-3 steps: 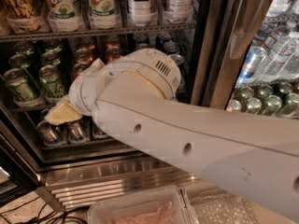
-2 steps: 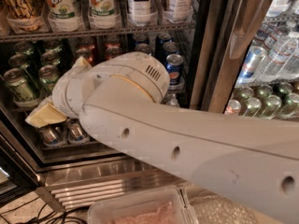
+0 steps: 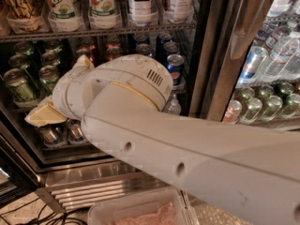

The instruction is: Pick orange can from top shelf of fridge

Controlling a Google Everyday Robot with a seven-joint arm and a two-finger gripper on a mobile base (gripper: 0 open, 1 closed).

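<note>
The orange can (image 3: 18,4) stands at the far left of the top shelf (image 3: 108,32) of the fridge (image 3: 213,55), beside white-and-green 7UP cans (image 3: 61,3). My gripper (image 3: 61,90) is well below that shelf, in front of the green cans (image 3: 18,81) on the middle rack. It is open: one cream finger (image 3: 44,115) points left and low, and the other finger (image 3: 83,61) pokes up behind the wrist. Nothing is held between them. My white arm fills the lower right of the view.
Tall white bottles (image 3: 140,3) stand right of the 7UP cans. Red cans (image 3: 112,48) and blue cans (image 3: 174,62) fill the middle rack. The steel door post (image 3: 220,78) is just right of my wrist. A clear plastic bin (image 3: 140,210) sits on the floor.
My wrist and gripper have swung left across the middle rack, from the red cans towards the green ones. Their height is about the same.
</note>
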